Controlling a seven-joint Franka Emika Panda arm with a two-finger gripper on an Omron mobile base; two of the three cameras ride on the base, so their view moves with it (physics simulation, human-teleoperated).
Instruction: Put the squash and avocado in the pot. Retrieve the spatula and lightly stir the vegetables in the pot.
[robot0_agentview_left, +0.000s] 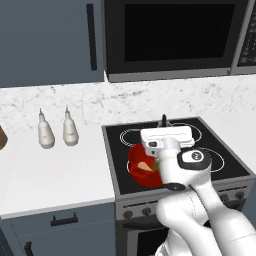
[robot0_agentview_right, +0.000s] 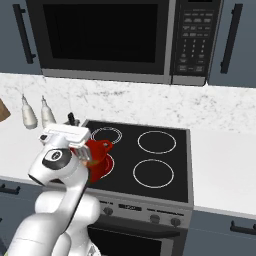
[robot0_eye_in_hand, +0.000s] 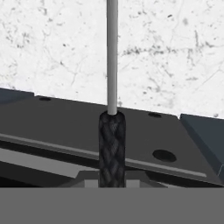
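The spatula (robot0_eye_in_hand: 112, 131) stood clamped in the gripper (robot0_eye_in_hand: 112, 186), the jaws pressed together on its black, cross-hatched handle, with a thin grey shaft running up toward twelve o'clock in the hand view; its head was out of sight there. The textured handle looked like the right place to grip: rough enough not to slip, while the slim shaft probably offered little purchase. It appeared light and stiff, so a modest squeeze would likely do, though a long tool held at one end may twist under side load. Outward, in the left base view, the pot (robot0_agentview_left: 142, 172) sat on the stove (robot0_agentview_left: 225, 165) at the arm's nine o'clock, a tan piece, likely the squash (robot0_agentview_left: 144, 165), inside it. I could not make out the avocado.
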